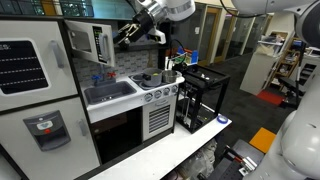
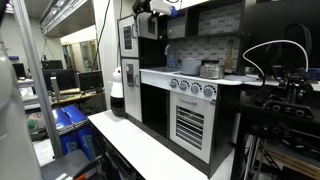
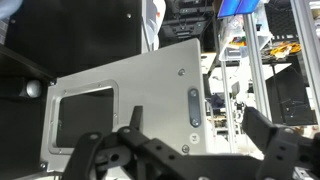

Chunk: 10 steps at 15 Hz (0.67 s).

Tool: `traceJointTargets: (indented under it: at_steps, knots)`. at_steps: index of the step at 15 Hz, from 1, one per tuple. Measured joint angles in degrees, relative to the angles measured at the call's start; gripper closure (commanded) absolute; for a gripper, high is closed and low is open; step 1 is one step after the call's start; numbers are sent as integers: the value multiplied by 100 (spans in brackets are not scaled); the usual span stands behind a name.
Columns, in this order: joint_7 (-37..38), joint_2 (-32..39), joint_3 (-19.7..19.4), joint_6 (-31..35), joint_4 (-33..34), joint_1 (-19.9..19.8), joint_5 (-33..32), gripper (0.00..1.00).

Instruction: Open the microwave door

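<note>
The microwave door (image 3: pixel 130 95) is a silver-grey panel with a dark window (image 3: pixel 80 115) and a small slotted handle (image 3: pixel 193 105) near its free edge. It fills the wrist view, with lab background showing past that edge. In both exterior views the door (image 1: pixel 103 43) (image 2: pixel 127 38) sits high on the toy kitchen and seems to stand out from the microwave at an angle. My gripper (image 3: pixel 198 122) is open and straddles the door's free edge. One finger (image 3: pixel 135 125) lies in front of the panel and the other finger (image 3: pixel 265 130) is beyond the edge. The gripper (image 1: pixel 130 35) hangs just beside the door.
A white fridge (image 1: pixel 25 70) stands beside the microwave. Below are a sink (image 1: pixel 108 93), a stove with pots (image 1: pixel 160 78) and a white oven door (image 1: pixel 115 135). A black frame box (image 1: pixel 200 95) stands next to the kitchen. A white table (image 2: pixel 150 150) runs along the front.
</note>
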Motion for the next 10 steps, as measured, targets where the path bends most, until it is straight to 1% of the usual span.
traceJointTargets:
  at_steps: [2,5,7,10]
  knots:
    - [43,-315,-113,-25,-241,-66,-168,0]
    - [300,-830,-257,-139,-620,-135,-560,0]
    - [692,-1164,-331,-224,-846,-161,-920,0]
    - [1580,-1603,-388,-333,-1118,-196,-1684,0]
